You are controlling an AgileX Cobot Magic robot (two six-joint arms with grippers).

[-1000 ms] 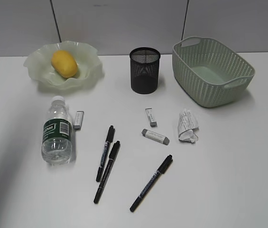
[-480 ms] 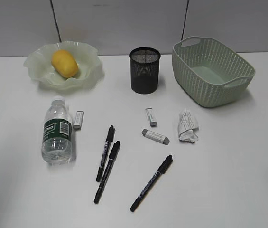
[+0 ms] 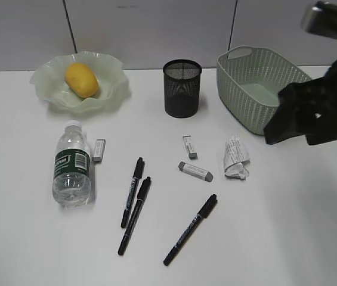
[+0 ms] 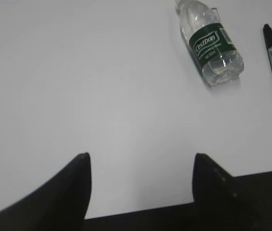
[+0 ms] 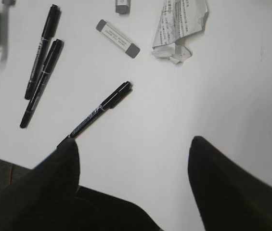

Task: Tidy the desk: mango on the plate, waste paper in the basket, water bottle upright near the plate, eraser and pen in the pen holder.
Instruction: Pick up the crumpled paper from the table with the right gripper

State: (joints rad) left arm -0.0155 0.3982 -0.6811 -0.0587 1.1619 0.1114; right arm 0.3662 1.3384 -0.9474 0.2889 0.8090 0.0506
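The mango (image 3: 81,80) lies in the wavy green plate (image 3: 112,90) at the back left. The water bottle (image 3: 71,170) lies on its side below the plate; it also shows in the left wrist view (image 4: 212,45). The waste paper (image 3: 235,158) sits in front of the basket (image 3: 246,98) and shows in the right wrist view (image 5: 179,29). Three erasers (image 3: 195,171) and three pens (image 3: 190,229) lie on the desk (image 3: 287,226) in front of the pen holder (image 3: 182,88). My right gripper (image 5: 133,149) is open and empty, above the desk right of the paper. My left gripper (image 4: 141,159) is open and empty, left of the bottle.
The right arm (image 3: 320,110) hangs blurred in front of the basket's right end. One eraser (image 3: 99,149) lies right beside the bottle's neck. Two pens (image 3: 133,202) lie side by side. A grey wall panel stands behind the desk.
The right arm has come into the exterior view from the right and now covers the basket's right end. Nothing on the desk has moved.
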